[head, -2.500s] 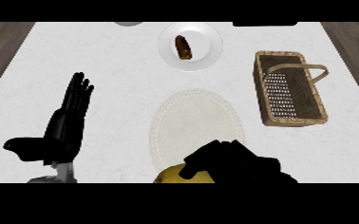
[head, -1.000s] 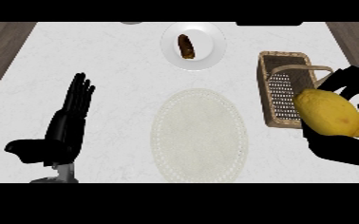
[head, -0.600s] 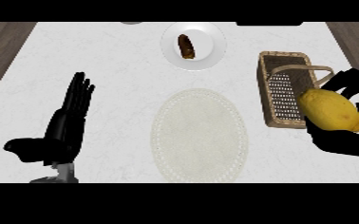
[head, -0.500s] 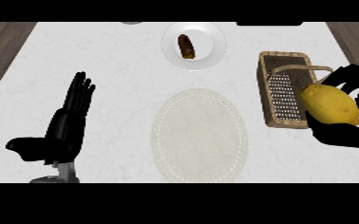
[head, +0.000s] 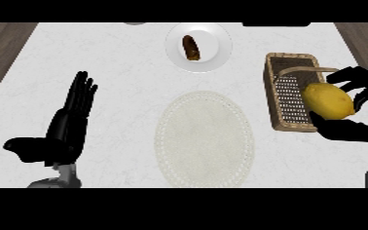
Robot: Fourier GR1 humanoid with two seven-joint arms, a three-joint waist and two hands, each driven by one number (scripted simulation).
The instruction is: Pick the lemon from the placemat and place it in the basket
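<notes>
The right hand (head: 343, 129), its fingers curled round the lemon (head: 328, 102), holds it over the near right edge of the basket (head: 282, 91), so the placing step seems underway, calling for a leftward shift before release.

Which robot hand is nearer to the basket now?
The right robot hand. It holds the lemon over the basket's near right edge. The left robot hand rests open far to the left, beyond the placemat.
</notes>
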